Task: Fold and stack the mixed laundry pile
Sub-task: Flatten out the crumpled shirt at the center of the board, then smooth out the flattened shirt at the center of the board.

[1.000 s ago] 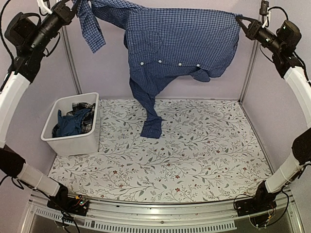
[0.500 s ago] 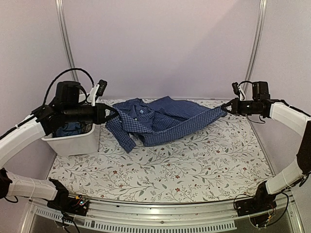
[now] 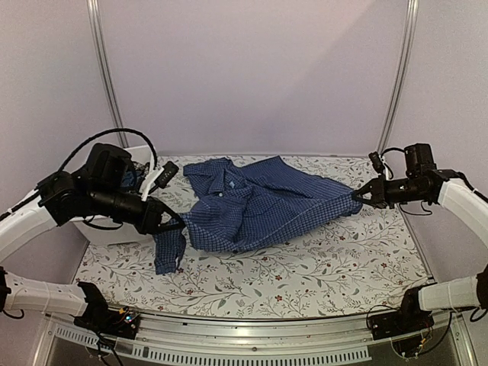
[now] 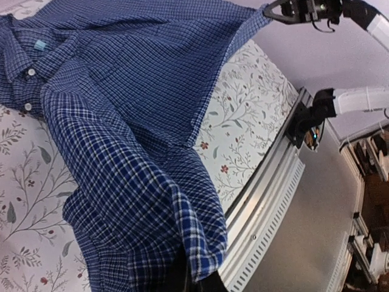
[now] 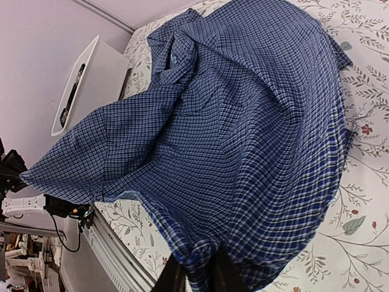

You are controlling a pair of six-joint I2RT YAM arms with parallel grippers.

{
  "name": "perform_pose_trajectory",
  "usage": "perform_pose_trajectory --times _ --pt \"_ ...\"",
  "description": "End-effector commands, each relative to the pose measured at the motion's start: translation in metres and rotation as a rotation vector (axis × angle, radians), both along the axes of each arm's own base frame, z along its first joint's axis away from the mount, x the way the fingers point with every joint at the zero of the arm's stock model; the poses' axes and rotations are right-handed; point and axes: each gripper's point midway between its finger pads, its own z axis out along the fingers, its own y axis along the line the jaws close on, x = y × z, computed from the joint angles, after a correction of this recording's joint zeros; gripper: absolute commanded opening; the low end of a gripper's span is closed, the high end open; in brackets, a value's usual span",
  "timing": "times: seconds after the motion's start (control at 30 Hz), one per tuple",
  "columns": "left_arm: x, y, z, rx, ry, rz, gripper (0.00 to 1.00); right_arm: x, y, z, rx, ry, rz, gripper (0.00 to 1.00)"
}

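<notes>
Blue-and-white small-check button-up shirt [image 3: 259, 206] lies rumpled across the middle of the floral-print tablecloth [image 3: 320, 267], collar toward the far side, its soft cloth creased in long folds between the arms. The left gripper [image 3: 174, 223] is clamped on one edge, and the right gripper [image 3: 358, 196] pinches the opposite edge.

The left arm [image 3: 23, 223] has smooth white rounded covers on its links and black joints; a thin black cable [image 3: 99, 136] makes a loop over its black wrist housing; the right arm [image 3: 467, 200] has the same white covers and black joints; the right gripper [image 3: 356, 196] is black, thin and triangular; the left base [image 3: 97, 309] and the right base [image 3: 396, 319] are black, with small coloured wires.
</notes>
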Motion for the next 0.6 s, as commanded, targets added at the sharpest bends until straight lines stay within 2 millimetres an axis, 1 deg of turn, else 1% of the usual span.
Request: perform_pose_trajectory --times 0.0,0.07,0.1,0.13,0.17,0.23,0.27,0.3,0.37,0.4,0.43,0.47,0.5,0.53,0.57 --pt "-0.057 -0.009 -0.015 0.08 0.108 -0.167 0.26 -0.053 0.016 -0.001 0.109 0.147 0.017 0.4" --pt "-0.069 -0.01 -0.029 0.139 0.137 -0.208 0.47 -0.068 0.018 -0.005 0.114 0.198 0.023 0.73" --pt "-0.067 -0.009 -0.033 0.158 0.138 -0.196 0.59 -0.07 0.016 -0.004 0.098 0.189 0.027 0.82" --pt "-0.063 -0.01 -0.032 0.16 0.124 -0.182 0.68 -0.069 0.013 -0.004 0.073 0.176 0.02 0.96" --pt "-0.057 -0.012 -0.027 0.147 0.087 -0.17 0.74 -0.064 0.01 0.004 0.048 0.133 0.014 0.99" --pt "-0.035 -0.012 -0.014 0.121 0.007 -0.102 0.87 -0.047 0.006 0.017 0.012 0.062 -0.001 0.99" --pt "-0.022 -0.012 -0.007 0.1 -0.029 -0.07 0.91 -0.035 0.006 0.019 -0.001 0.045 -0.01 0.99" --pt "-0.008 -0.011 -0.003 0.087 -0.052 -0.03 0.92 -0.021 0.005 0.024 -0.009 0.008 -0.021 0.99" --pt "0.025 -0.011 -0.005 0.077 -0.062 0.041 0.92 0.01 0.004 0.028 -0.016 -0.033 -0.06 0.99" --pt "0.043 -0.013 -0.01 0.086 -0.06 0.085 0.89 0.029 0.005 0.021 -0.019 -0.023 -0.066 0.99" --pt "0.062 -0.015 -0.018 0.108 -0.047 0.133 0.87 0.044 0.006 0.022 -0.022 -0.031 -0.07 0.98" --pt "0.075 -0.023 -0.023 0.111 -0.038 0.137 0.85 0.059 0.007 0.015 -0.033 -0.011 -0.063 0.95" --pt "0.094 -0.031 -0.028 0.127 -0.055 0.164 0.84 0.078 0.008 0.0 -0.061 0.019 -0.051 0.93" --pt "0.11 -0.036 -0.037 0.152 -0.054 0.196 0.84 0.095 0.008 -0.003 -0.082 0.01 -0.051 0.92" --pt "0.126 -0.043 -0.045 0.159 -0.043 0.208 0.84 0.113 0.008 -0.012 -0.105 0.009 -0.047 0.91"
